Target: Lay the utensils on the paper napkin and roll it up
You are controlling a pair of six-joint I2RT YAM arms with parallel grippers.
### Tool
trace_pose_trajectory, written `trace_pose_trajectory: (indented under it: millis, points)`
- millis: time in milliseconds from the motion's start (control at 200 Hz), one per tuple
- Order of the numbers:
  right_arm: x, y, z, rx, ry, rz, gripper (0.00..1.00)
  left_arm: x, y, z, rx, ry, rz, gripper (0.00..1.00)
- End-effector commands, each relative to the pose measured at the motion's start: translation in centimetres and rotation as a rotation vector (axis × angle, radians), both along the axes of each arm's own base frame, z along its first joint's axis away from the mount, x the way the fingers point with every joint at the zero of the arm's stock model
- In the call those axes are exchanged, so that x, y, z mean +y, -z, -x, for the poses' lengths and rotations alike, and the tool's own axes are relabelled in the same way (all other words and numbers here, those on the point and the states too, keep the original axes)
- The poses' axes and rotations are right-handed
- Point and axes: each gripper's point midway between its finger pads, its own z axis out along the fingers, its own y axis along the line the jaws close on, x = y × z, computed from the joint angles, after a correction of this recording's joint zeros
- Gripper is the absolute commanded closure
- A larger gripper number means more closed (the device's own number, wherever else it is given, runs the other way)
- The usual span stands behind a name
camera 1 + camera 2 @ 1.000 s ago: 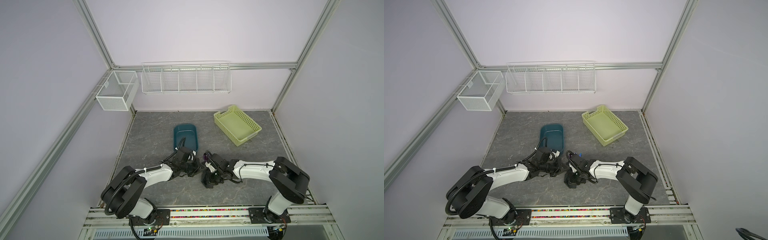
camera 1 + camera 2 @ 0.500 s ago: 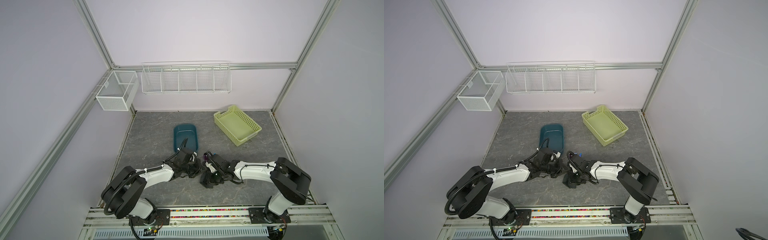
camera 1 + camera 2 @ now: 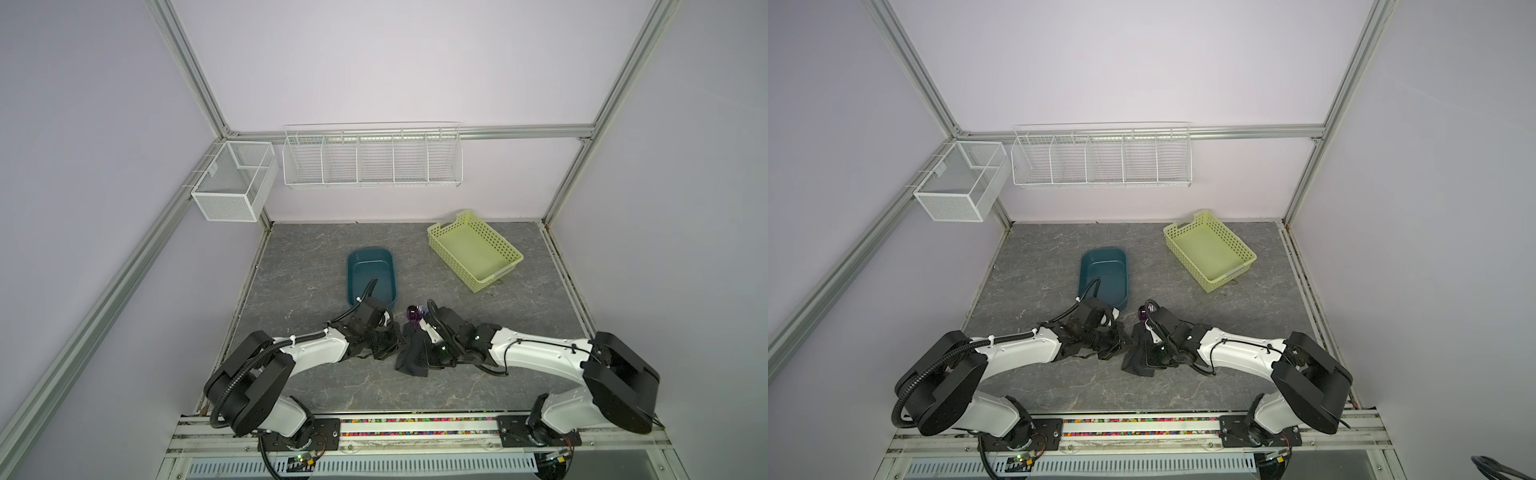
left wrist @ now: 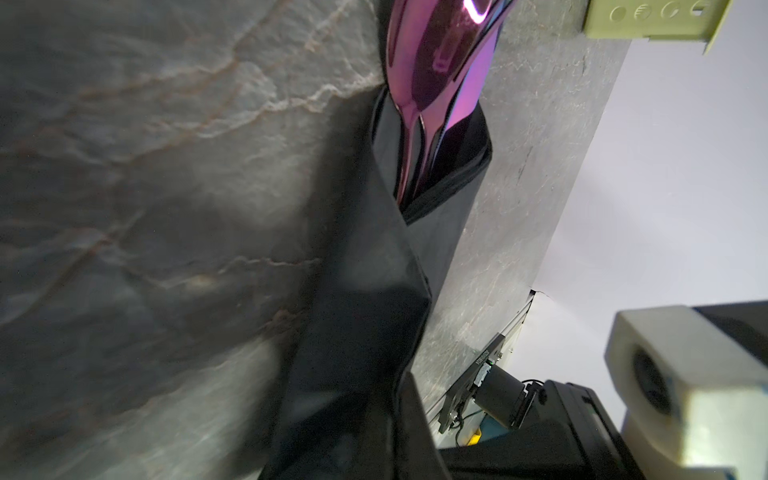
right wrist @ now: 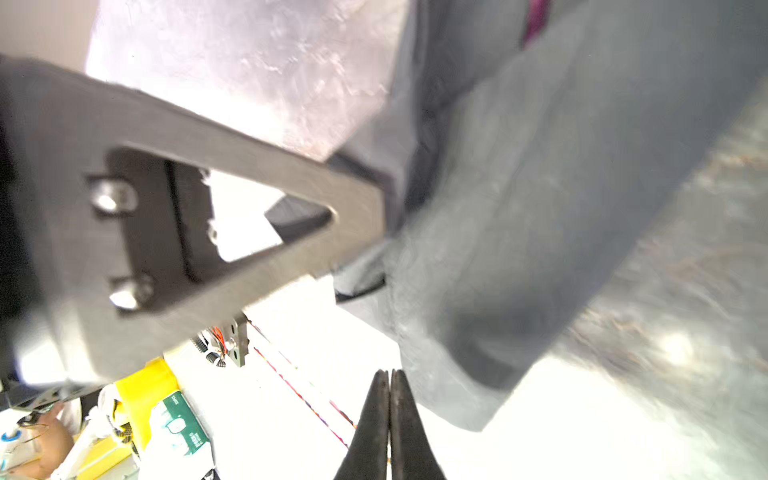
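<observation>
Change since a second ago: slight; both arms and the bundle keep nearly their places at the front middle of the table. Both top views: paper napkin, black, wrapped around the utensils. The long axis runs front to back, and the purple heads stick out of the far end, pointing between the teal tub and the yellow-green basket. Left gripper is at the bundle's left side, right gripper at its right; finger gaps are unreadable here, dark on dark. Yellow-green basket is well apart, back right. Left wrist view: utensil heads emerge close together from the napkin's open end. One dark finger touches the napkin; whether a fold is pinched, cannot tell. Right wrist view: right gripper fingers are closed tip to tip, with nothing between them, just beside the napkin's corner. Left gripper, fingers closed, has its tip against the napkin's side.
</observation>
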Motion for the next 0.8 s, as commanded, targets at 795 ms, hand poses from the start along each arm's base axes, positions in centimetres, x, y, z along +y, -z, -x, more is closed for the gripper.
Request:
trace_pose_trajectory:
  millis: [795]
  points:
    - [-1.1, 3.7, 1.1, 0.099, 0.070, -0.037, 0.94, -3.8, -2.8, -0.4, -0.028, 0.058, 0.028, 0.99]
